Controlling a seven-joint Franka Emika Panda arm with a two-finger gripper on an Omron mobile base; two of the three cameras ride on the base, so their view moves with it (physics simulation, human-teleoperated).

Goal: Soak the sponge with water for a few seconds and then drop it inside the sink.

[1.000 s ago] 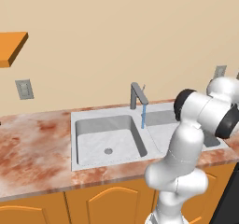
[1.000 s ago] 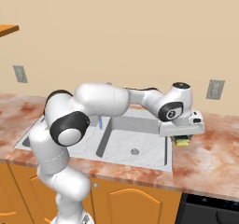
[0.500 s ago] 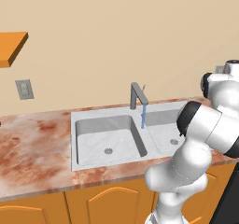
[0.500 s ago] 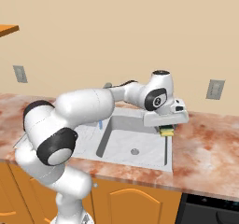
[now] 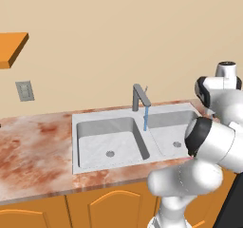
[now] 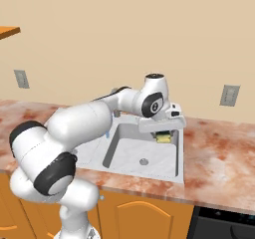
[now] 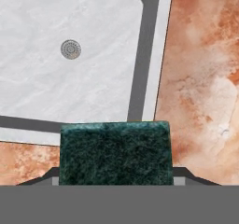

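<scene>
Gripper [image 6: 163, 138] pinching the yellow, green-topped sponge [image 6: 163, 138] above the grey metal sink's [image 6: 180, 153] right rim; released here, it could land on counter.

i see the small rectangular sponge [image 6: 163, 138] with its yellow body and mottled dark green scouring top, a pale grey marbled metal double-basin sink [image 5: 90, 122], a thin light-blue translucent water stream [image 5: 145, 118], a rust-and-cream mottled stone tabletop [image 5: 33, 146], and orange wooden cabinet doors [image 5: 109, 208].
</scene>
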